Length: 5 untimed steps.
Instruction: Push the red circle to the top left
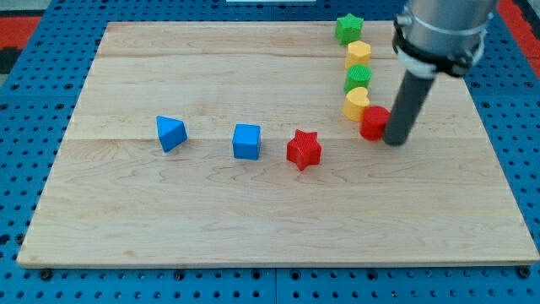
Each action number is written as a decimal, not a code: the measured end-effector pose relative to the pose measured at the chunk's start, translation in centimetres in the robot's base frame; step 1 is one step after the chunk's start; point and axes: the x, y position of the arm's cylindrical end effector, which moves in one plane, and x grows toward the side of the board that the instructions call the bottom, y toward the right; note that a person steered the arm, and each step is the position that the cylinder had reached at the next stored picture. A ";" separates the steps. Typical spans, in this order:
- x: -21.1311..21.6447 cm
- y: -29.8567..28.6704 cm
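One red circle (374,122) sits near the bench's (169,228) top right, by a yellow block (356,103). My tip (394,141) touches its right side, ready to push left. My end effector holds nothing.

A lab bench: wooden board (253,203) on blue pegboard (34,110).

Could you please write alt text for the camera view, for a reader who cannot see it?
My tip touches the right side of the red circle, below a column of green and yellow blocks at the wooden board's upper right. A red star, blue cube and blue triangle sit mid-board.
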 end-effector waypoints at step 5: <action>-5.8 -20.4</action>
